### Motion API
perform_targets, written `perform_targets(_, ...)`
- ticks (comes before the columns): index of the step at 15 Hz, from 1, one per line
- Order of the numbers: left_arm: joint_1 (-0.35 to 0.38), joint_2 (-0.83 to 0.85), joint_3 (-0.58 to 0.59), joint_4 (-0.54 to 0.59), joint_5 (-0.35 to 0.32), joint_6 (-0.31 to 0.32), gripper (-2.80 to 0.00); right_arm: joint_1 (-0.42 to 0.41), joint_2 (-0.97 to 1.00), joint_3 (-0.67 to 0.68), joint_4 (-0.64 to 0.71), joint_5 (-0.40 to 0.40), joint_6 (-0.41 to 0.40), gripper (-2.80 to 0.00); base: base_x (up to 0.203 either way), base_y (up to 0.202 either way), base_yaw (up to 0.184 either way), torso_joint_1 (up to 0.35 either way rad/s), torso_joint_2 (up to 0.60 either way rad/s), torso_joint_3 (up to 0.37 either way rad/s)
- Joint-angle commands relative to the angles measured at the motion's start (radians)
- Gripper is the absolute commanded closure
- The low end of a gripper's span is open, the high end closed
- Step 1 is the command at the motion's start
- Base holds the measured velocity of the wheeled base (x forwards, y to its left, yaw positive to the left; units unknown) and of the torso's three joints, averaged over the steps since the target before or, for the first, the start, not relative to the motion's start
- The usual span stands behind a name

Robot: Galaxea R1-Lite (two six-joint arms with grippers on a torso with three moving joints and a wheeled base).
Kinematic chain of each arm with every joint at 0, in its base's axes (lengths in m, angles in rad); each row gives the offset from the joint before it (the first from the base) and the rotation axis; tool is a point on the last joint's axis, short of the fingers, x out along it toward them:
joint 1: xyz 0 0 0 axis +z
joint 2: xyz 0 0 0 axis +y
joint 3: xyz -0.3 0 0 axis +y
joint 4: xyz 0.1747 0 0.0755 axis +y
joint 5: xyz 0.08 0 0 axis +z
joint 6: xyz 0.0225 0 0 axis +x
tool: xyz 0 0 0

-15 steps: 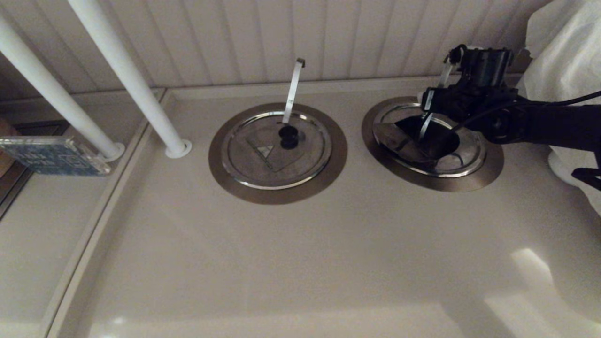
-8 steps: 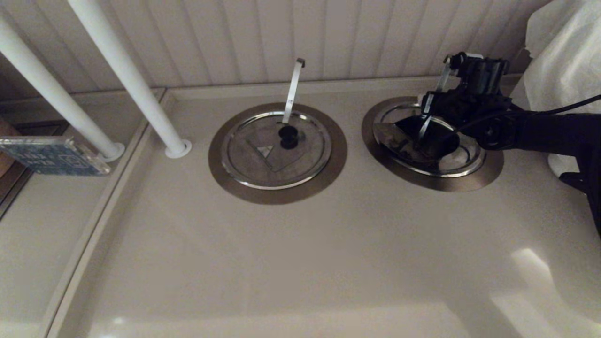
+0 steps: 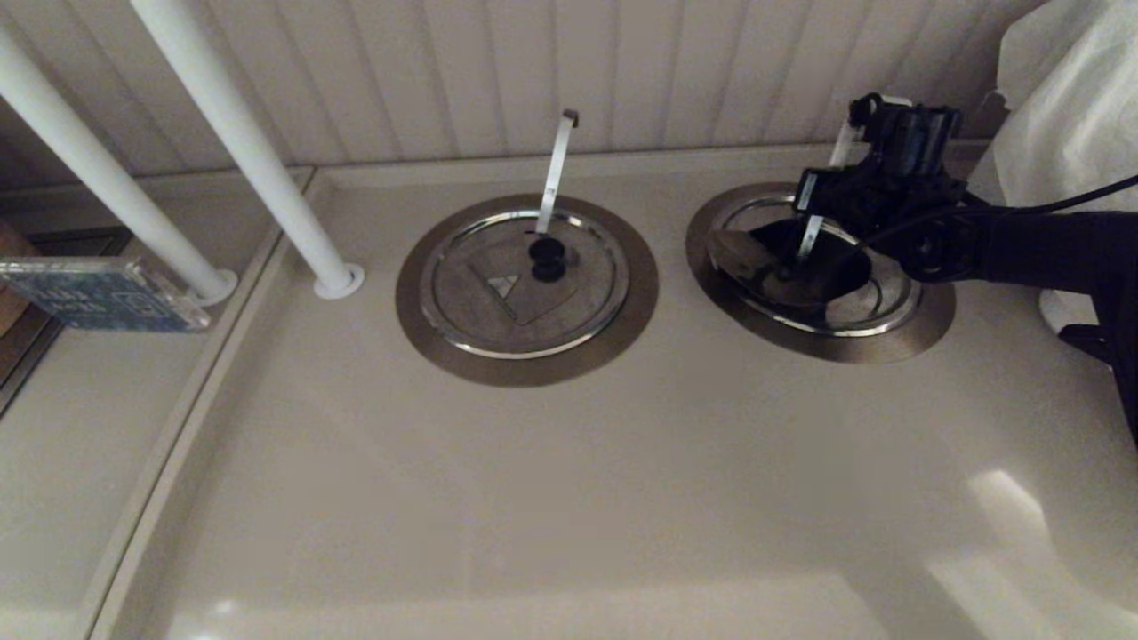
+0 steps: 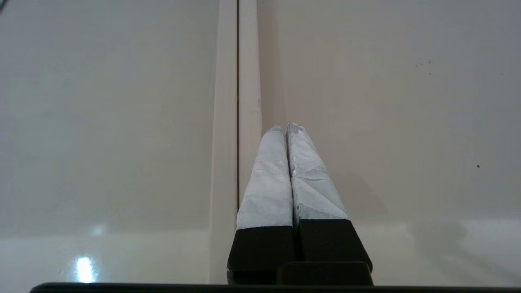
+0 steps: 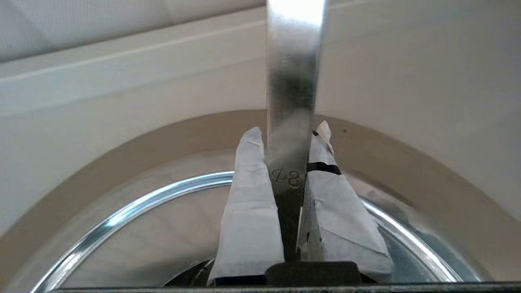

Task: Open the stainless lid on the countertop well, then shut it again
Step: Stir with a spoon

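The stainless lid (image 3: pixel 756 262) is tilted up off the countertop well, and a dark opening (image 3: pixel 831 262) shows behind it. The well's bronze-grey collar (image 3: pixel 925 329) rings the shiny inner rim (image 5: pixel 134 203). My right gripper (image 3: pixel 822 200) reaches in from the right and is shut on the lid's flat steel strip (image 5: pixel 291 122), which runs between its taped fingers (image 5: pixel 252 191). The strip's lower part (image 3: pixel 809 236) slants down to the lid. The lid's knob is hidden. My left gripper (image 4: pixel 283 126) is shut on nothing over the cream counter, out of the head view.
The twin lid (image 3: pixel 524 284) with its near-upright strip (image 3: pixel 556 164) lies closed in the middle well. Two white poles (image 3: pixel 240 142) slant at back left, beside a blue box (image 3: pixel 98 293). White cloth (image 3: pixel 1067 107) fills the right edge. A panelled wall stands just behind the wells.
My right gripper has sunk slightly while holding the strip. The lid has not moved. The left arm is still.
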State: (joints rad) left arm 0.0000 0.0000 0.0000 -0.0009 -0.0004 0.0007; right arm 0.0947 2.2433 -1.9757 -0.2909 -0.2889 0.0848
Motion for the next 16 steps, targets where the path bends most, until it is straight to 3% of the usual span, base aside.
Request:
perform_targets(1,0.0,-0.001,0.0,0.001,0.0,0.0,0.0,0.0,-0.021,0.002,-0.004,-0.003,0.004,0.0,0.0,0.0,0.0,0.0,0.0,0.0)
perform_targets(7,0.0,-0.002,0.0,-0.001,0.0,0.001,0.0,0.0,-0.077,0.052,0.001,-0.001,0.023,0.0,0.0,0.0,0.0,0.0,0.0,0.0)
perform_targets(13,0.0,-0.001,0.0,-0.001,0.0,0.0,0.0,0.002,-0.348,0.332,0.006,0.001,0.031,0.0,0.0,0.0,0.0,0.0,0.0,0.0)
perform_targets(16,0.0,0.0,0.0,0.0,0.0,0.0,0.0,0.017,-0.498,0.448,0.09,0.022,0.033,0.0,0.0,0.0,0.0,0.0,0.0,0.0)
